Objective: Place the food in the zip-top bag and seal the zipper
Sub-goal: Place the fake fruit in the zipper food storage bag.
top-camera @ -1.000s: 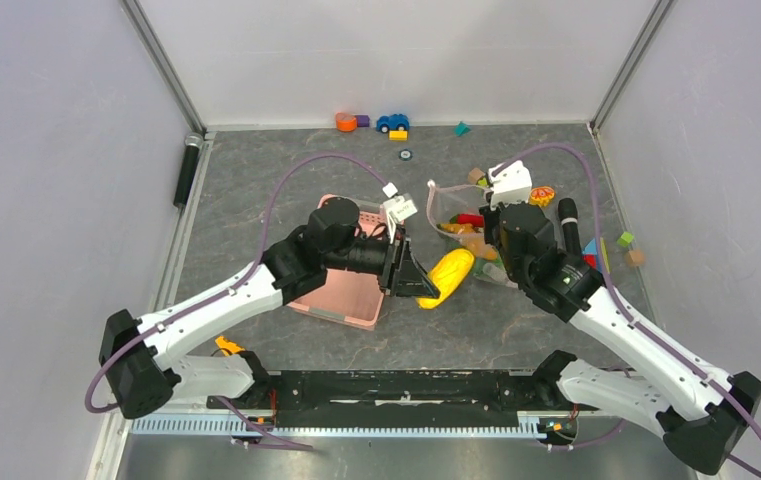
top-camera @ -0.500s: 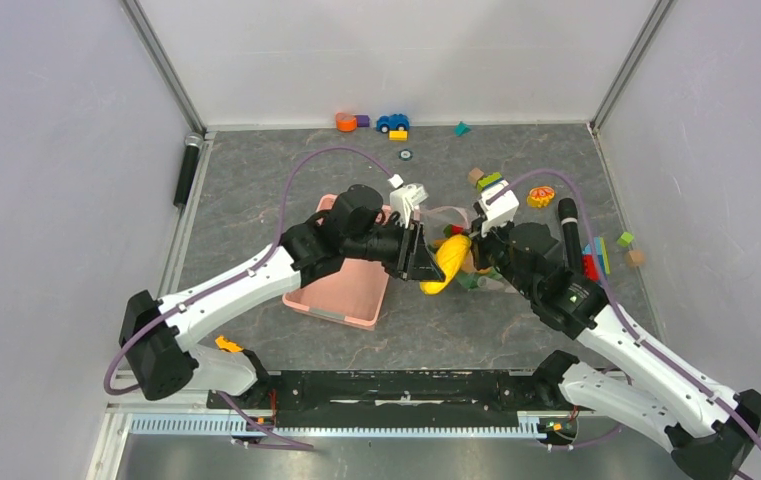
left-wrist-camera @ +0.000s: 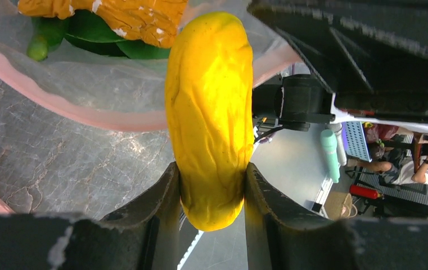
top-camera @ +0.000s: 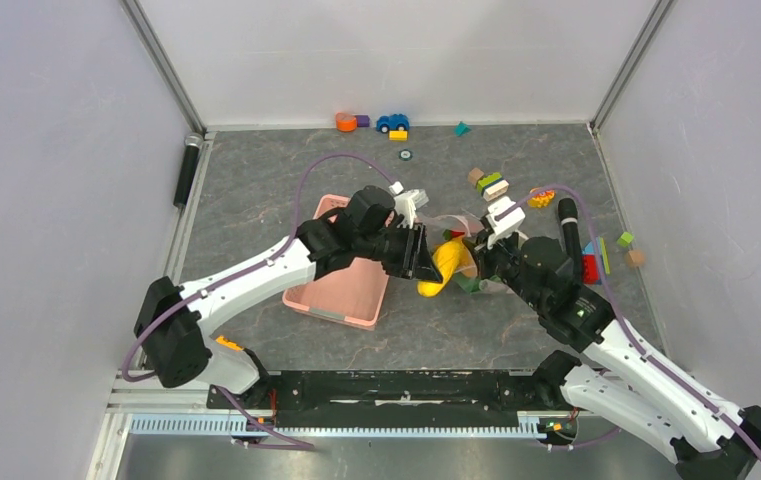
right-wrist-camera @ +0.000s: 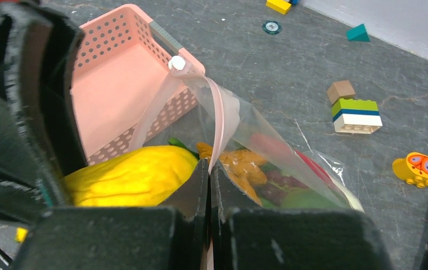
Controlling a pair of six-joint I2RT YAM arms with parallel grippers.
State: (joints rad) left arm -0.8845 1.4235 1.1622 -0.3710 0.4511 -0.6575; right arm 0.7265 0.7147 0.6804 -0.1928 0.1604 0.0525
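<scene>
Clamps the yellow mango (left-wrist-camera: 208, 101) near its lower end with the left gripper (left-wrist-camera: 211, 188), jaws spread to the fruit's width and the tip reaching over the pink rim. Pinches the rim of the zip-top bag (right-wrist-camera: 279, 157) with the right gripper (right-wrist-camera: 208, 174), jaws together on the plastic. Sits near the desk's centre, just right of the pink basket (right-wrist-camera: 116, 95). Shows the white slider (right-wrist-camera: 176, 63) on the zipper (right-wrist-camera: 221, 109) in the right wrist view alone.

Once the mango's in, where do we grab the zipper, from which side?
Probably the white slider tab at the strip's far end: it's the one raised knob on the thin zipper. Come from above, fingers across the strip; the pink basket sits right beside it, blocking the side.
</scene>
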